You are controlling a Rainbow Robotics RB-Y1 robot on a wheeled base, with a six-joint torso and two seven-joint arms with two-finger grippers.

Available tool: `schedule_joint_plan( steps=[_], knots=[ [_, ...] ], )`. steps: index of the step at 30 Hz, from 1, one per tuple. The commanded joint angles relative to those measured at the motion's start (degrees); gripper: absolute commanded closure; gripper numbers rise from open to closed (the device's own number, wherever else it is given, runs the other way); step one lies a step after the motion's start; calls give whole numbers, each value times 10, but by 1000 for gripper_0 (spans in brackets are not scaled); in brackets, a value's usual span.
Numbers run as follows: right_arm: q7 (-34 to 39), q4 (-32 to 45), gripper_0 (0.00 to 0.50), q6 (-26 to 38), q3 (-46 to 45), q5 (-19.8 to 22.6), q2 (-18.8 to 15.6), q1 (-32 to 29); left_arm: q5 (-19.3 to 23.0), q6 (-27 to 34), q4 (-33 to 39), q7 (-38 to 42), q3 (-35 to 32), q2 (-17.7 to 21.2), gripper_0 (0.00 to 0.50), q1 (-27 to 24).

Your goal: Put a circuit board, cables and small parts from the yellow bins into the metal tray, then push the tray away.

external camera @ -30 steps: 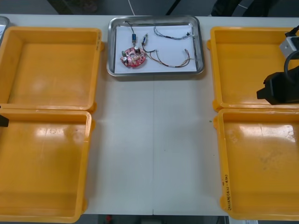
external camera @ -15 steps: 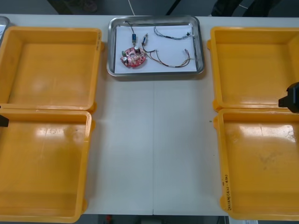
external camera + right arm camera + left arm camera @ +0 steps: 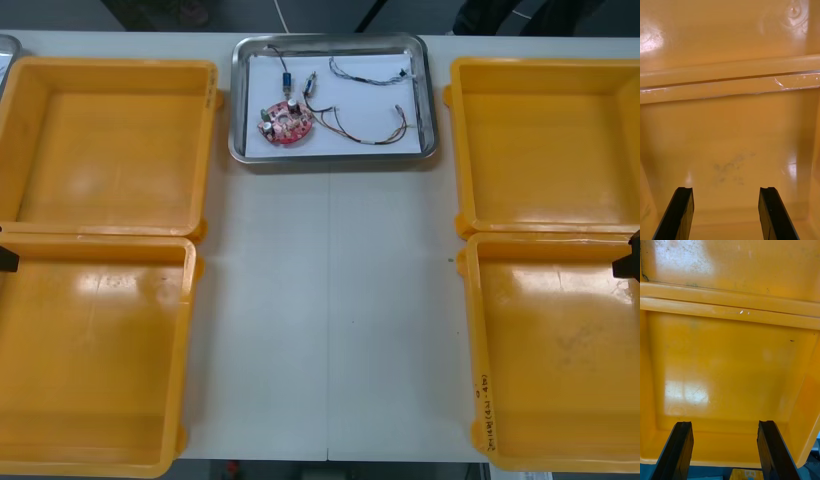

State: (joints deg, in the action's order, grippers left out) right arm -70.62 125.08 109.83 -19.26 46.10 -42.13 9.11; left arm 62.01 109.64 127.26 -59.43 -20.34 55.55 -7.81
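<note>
Front view: the metal tray (image 3: pixel 432 100) sits at the upper middle of the frame, on the table (image 3: pixel 330 300) between the yellow bins (image 3: pixel 110 68), which stand two down each side. On its white inside a round red circuit board (image 3: pixel 283 123) lies at the lower left. Thin cables (image 3: pixel 375 135) curl to the right of the board, and small metal parts (image 3: pixel 311 85) lie just above it. A black bit of the left arm (image 3: pixel 5 258) pokes in at the left edge and a bit of the right arm (image 3: pixel 630 262) at the right edge, each about where the two bins on its side meet.

Right wrist view: the right gripper (image 3: pixel 726 189) hangs over the scuffed floor of a right-side bin (image 3: pixel 730 131), fingers wide apart over bare plastic. Beyond the fingers, two bin rims run side by side.

Left wrist view: the left gripper (image 3: pixel 724 423) hangs over a left-side bin (image 3: pixel 730 363), fingers equally wide, with two rims meeting beyond them.
</note>
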Motion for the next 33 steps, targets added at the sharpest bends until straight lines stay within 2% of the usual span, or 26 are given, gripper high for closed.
schedule_joint_plan(
  steps=[1,33],
  knots=[
    [-14,1,0,2,-13,5,-10,-5,4,4,12,12,-15,27,0,8],
    [-10,3,0,2,-10,16,-10,-1,4,4,12,12,-15,27,0,8]
  ],
)
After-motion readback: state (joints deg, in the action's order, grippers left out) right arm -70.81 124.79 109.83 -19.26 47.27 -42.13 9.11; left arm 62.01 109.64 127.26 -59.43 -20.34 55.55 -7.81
